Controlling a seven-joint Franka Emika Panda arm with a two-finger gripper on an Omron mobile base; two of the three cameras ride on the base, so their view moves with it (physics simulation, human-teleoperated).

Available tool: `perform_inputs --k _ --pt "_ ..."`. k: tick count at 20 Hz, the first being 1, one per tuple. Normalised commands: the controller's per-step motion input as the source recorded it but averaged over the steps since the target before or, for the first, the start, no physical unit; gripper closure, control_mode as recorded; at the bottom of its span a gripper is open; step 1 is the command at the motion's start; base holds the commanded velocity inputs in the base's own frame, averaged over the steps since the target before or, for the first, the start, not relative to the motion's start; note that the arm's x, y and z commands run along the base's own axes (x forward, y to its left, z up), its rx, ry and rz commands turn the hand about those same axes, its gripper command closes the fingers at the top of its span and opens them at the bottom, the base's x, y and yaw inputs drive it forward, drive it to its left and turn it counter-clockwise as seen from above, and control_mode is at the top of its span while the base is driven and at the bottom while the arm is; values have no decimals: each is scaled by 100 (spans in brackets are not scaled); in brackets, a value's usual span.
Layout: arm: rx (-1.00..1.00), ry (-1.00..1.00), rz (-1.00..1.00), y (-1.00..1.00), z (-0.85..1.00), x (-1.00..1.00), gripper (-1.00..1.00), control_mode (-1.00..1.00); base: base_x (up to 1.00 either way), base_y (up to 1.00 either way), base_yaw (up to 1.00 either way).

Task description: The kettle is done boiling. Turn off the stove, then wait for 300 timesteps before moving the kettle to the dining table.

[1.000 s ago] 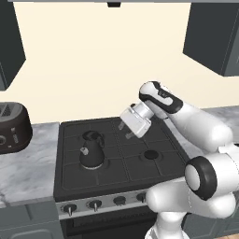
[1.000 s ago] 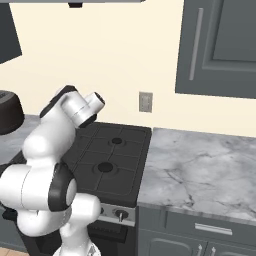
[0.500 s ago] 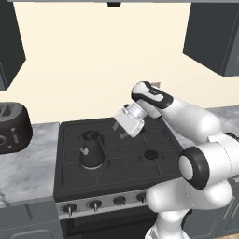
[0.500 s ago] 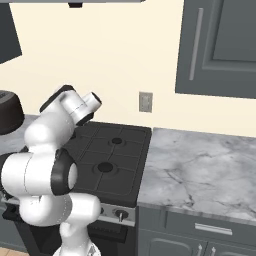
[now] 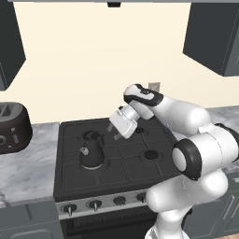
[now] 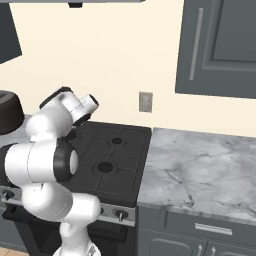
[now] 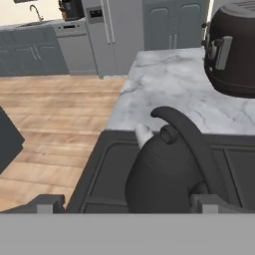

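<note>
We've got the gripper (image 5: 113, 126) hanging over the stove (image 5: 140, 161) with its jaws spread wide and nothing between them, tilted down and toward the kettle (image 5: 91, 150), which sits on the left-hand burner grate. The hand is near the kettle, up and to its right, but apart from it, no contact that we can make out. From the hand view the kettle (image 7: 167, 172) sits over toward the right finger tip, its arched handle running right of the middle of the picture and the pale spout tip poking out to one side, so we'd say the wide opening is there to straddle that handle. Beyond it lies a marble counter (image 7: 169, 89) with the toaster (image 7: 233, 52) parked on it, well clear of the kettle. The toaster (image 5: 11, 128) shows to the left of the stove on the left base view too. Along the stove's silver front strip we can see the knobs (image 5: 94, 204), and the arm is nowhere near them; whether the burner is off we cannot tell, no flame is visible under the kettle. Our read is that the lineup is for picking the kettle up by its handle. The dining table isn't something we can place from here, so the carry looks like a drive away from the stove.
</note>
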Motion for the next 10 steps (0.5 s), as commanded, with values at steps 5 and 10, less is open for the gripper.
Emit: perform_inputs --k 5,10 --pt "0 0 0 10 -17 21 -100 -100 0 0 0" --pt "0 0 0 9 -16 19 -100 -100 0 0 0"
